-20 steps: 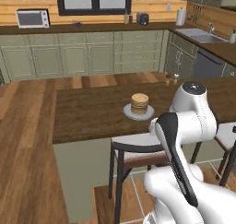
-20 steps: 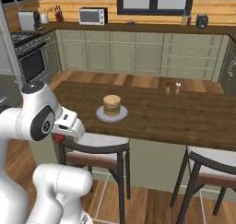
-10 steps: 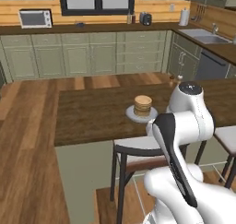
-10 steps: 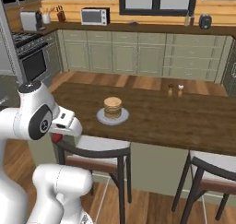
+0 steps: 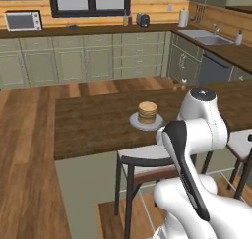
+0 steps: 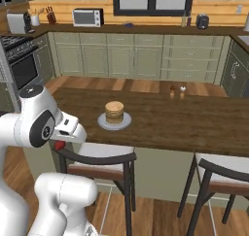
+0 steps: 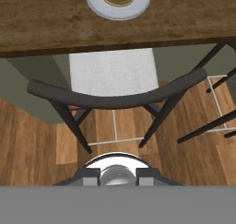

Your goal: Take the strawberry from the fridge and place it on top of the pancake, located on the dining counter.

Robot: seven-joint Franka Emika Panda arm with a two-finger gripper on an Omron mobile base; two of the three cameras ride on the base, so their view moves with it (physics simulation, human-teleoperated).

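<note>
Strawberry (image 6: 59, 144), a small red piece, sits clamped in the hand (image 6: 62, 142) below the near edge of the dining counter (image 6: 194, 126), above a dark-framed chair (image 6: 97, 158), short of the pancake (image 6: 115, 111) stacked on its plate (image 6: 115, 122).

We see our arm (image 5: 197, 134) at the lower right of the left base view: glossy white rounded segments, dark joint bands, a grey-capped elbow.
</note>
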